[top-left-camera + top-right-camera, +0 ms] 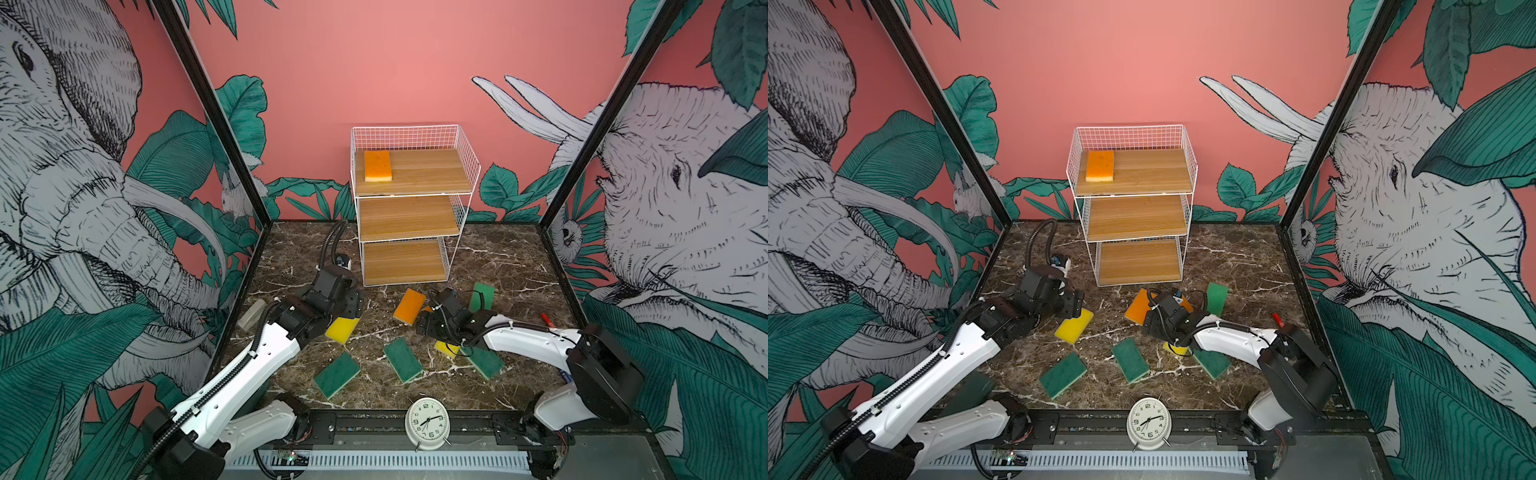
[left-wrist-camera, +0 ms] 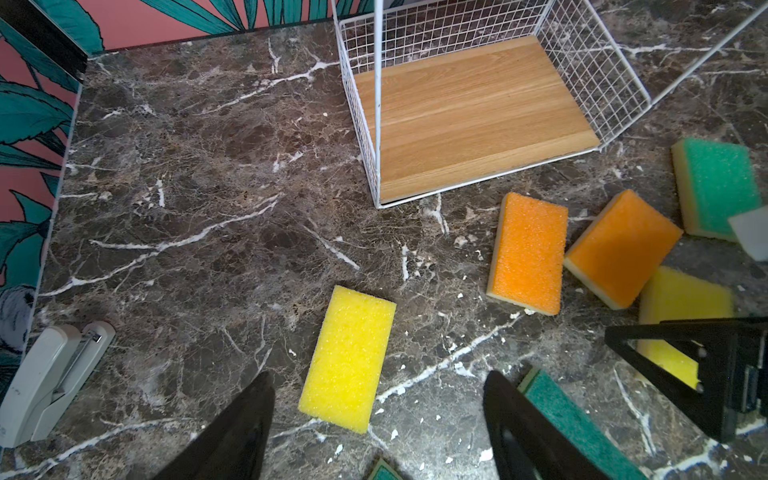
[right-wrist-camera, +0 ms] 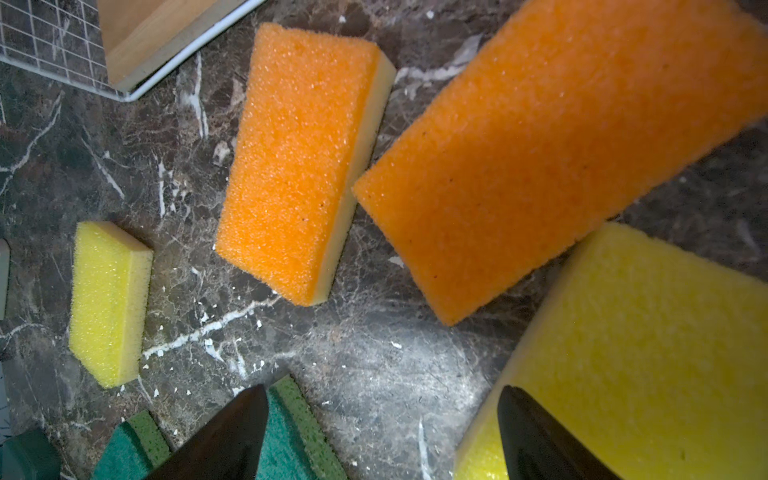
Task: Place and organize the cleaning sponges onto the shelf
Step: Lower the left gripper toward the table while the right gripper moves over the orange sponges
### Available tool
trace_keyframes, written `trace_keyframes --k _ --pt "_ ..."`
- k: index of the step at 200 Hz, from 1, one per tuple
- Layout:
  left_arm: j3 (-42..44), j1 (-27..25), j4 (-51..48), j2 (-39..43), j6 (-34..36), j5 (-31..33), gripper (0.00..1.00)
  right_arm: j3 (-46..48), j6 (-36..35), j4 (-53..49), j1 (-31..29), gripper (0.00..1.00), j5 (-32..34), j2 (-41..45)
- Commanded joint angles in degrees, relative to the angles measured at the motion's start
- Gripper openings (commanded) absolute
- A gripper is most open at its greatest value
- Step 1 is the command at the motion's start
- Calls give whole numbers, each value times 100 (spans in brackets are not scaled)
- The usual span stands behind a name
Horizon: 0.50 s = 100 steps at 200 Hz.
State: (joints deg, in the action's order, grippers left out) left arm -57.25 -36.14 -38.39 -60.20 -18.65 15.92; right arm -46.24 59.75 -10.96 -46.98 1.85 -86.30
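Fingers of the left gripper [image 2: 379, 376] stand spread wide and hold nothing. A yellow sponge [image 2: 347, 359] lies flat on the marble table [image 2: 187, 208] partly between them, closer to one finger, and whether they touch it cannot be told. Off to the gripper's outer side, by the wall, rests a grey stapler [image 2: 54, 382]. Across from it the right gripper [image 3: 382, 390] is also released and empty, over the marble. A second yellow sponge [image 3: 644, 353] sits just beside one finger, and a green sponge [image 3: 291, 432] lies below the other. Just ahead of those fingers two orange sponges [image 3: 295, 162] lie side by side, a corner of one nearly meeting the other's edge. Back toward the arm bases two more green sponges [image 1: 336, 375] lie well apart, one of them under the right forearm. Another green one [image 1: 484, 296] lies beyond the right gripper. Farther ahead of both grippers stands the shelf [image 1: 409, 216], with a third orange sponge [image 1: 377, 165] flat on its top board, at the left arm's end.
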Motion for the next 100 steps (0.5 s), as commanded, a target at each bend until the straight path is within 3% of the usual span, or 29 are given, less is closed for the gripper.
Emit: trace_keyframes --k 1,100 --pt "-78 48 32 -120 11 -202 79 96 -58 -32 76 89 138 -77" --pt "-163 52 170 -348 -60 -462 78 442 -488 -246 642 89 274 268"
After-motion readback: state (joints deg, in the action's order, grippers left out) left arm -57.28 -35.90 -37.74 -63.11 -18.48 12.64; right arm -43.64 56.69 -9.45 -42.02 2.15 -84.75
